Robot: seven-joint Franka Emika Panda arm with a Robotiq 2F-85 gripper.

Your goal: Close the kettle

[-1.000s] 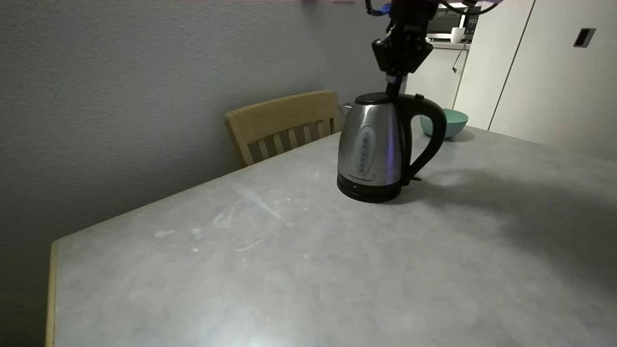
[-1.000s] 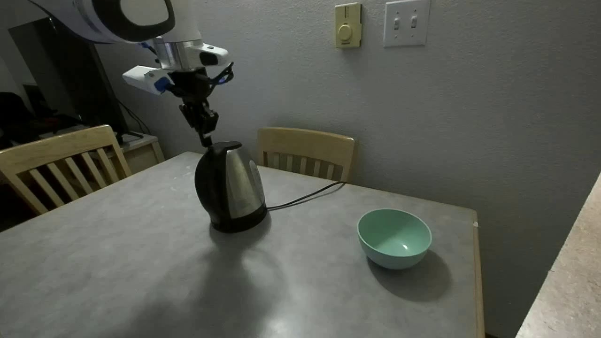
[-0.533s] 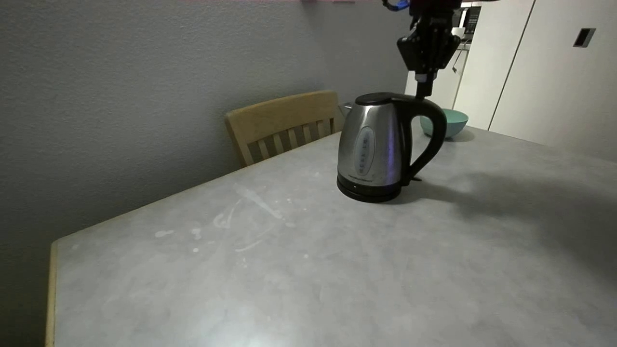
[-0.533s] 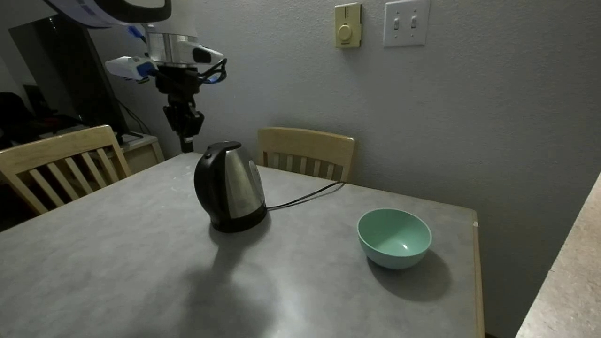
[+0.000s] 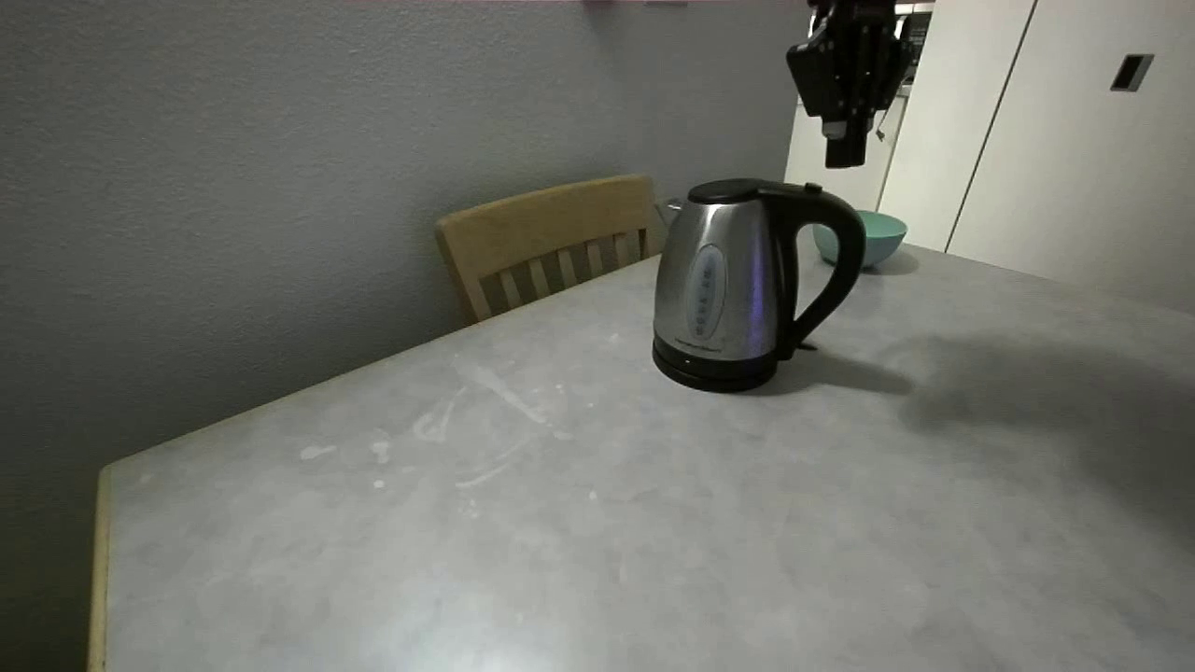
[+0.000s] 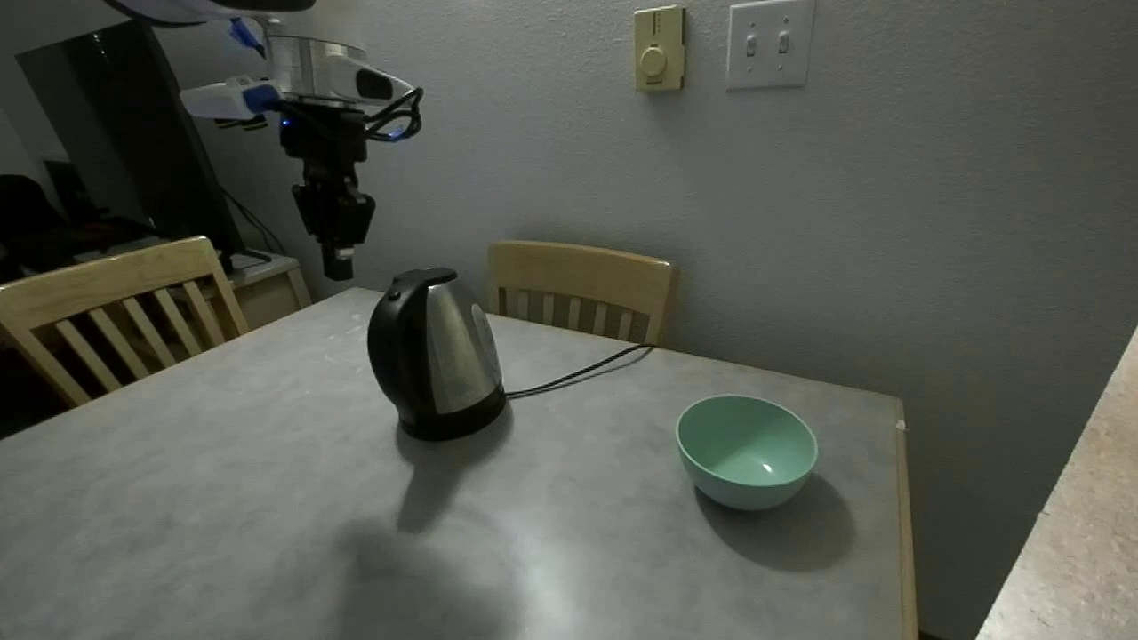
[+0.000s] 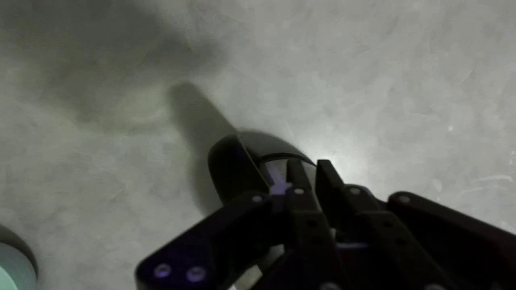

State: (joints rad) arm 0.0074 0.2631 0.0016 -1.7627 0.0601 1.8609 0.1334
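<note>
Wrist view: slim black fingers [image 7: 297,179], drawn almost fully together, a narrow gap between their tips and nothing held; a curved black loop handle [image 7: 231,169] shows at nine o'clock of the tips, part of a round mint-green bowl [image 7: 18,264] at eight o'clock by the border

Tapered brushed-steel kettle with black base [image 5: 742,280]: upright on the mottled grey tabletop [image 5: 523,523], handle toward three o'clock in an exterior view; the bowl [image 6: 747,453] sits well apart from it, between three and four o'clock in an exterior view

Flat round black lid [image 5: 724,192]: down and level with the rim in both exterior views, no raised edge showing; whether it has latched cannot be told

Fingers and lid: a second ago they stood down at the back of the lid, beside the handle; now the fingers [image 5: 846,149] hang higher, between one and two o'clock of the kettle in an exterior view, and touch neither part

Kettle since then: same spot, lid just as flat without the fingers on it

Closing the kettle: with the lid lying flat and unpressed, I judge the step done, leaving only a withdrawal of the fingers

Handle: a dip of the fingers from here could knock it and twist the kettle; should the lid lift, one more press would be needed
</note>
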